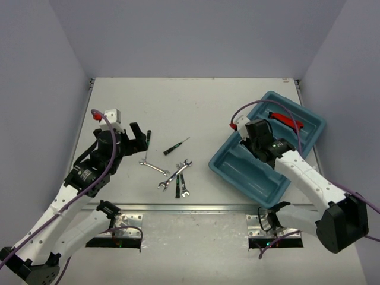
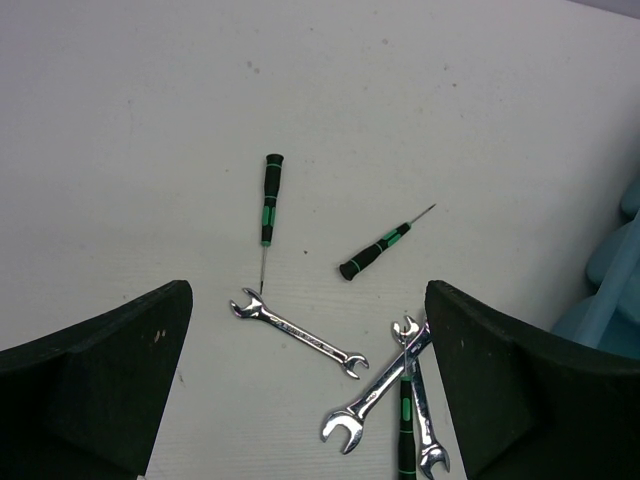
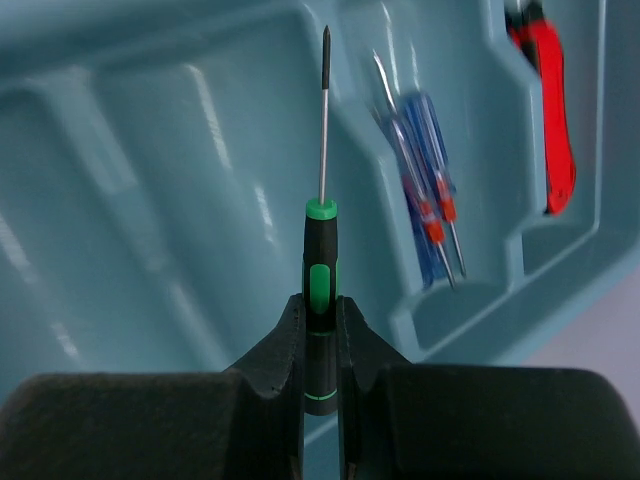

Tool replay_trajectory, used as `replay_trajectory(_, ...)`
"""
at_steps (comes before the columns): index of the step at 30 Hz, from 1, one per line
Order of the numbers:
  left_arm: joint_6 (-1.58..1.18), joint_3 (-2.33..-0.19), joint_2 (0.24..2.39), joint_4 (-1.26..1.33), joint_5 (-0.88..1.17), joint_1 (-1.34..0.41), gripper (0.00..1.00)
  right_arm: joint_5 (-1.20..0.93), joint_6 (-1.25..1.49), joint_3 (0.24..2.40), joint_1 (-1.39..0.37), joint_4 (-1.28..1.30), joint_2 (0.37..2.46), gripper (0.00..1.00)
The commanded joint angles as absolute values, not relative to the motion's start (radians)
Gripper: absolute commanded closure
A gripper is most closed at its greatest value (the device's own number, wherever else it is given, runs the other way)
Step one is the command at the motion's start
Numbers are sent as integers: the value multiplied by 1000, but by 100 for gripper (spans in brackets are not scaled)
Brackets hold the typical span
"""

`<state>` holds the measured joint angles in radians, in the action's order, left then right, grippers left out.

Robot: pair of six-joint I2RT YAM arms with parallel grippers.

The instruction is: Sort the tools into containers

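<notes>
Right wrist: right end effector [image 3: 320, 312] grips a green-black screwdriver [image 3: 321, 255] above the tray [image 3: 150, 150] holding blue screwdrivers [image 3: 425, 190].

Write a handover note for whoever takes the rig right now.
Left gripper: open, empty, above the loose tools on the table.
Right gripper: shut on the held screwdriver, over the tray.
Done: red tool and blue screwdrivers lie in neighbouring tray compartments.
Left: place the held screwdriver. On the table remain three wrenches and three loose screwdrivers, one of them on top of two crossed wrenches.
</notes>
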<state>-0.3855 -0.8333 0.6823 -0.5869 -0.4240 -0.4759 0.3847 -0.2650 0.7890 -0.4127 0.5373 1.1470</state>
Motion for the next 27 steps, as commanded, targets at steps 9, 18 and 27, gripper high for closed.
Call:
replay_trajectory(9,-355,-830,746,-537,-371,-466,0,482,-234,826,-339,488,1230,47)
replay_trajectory(18,-497,-829,880,-553,-267,-550,0,253,149,1027,-341,622,1163,1)
replay_trajectory(27,-795,-779,1173,-538,-467,-925,10,154,212,930,-342,556,1081,1)
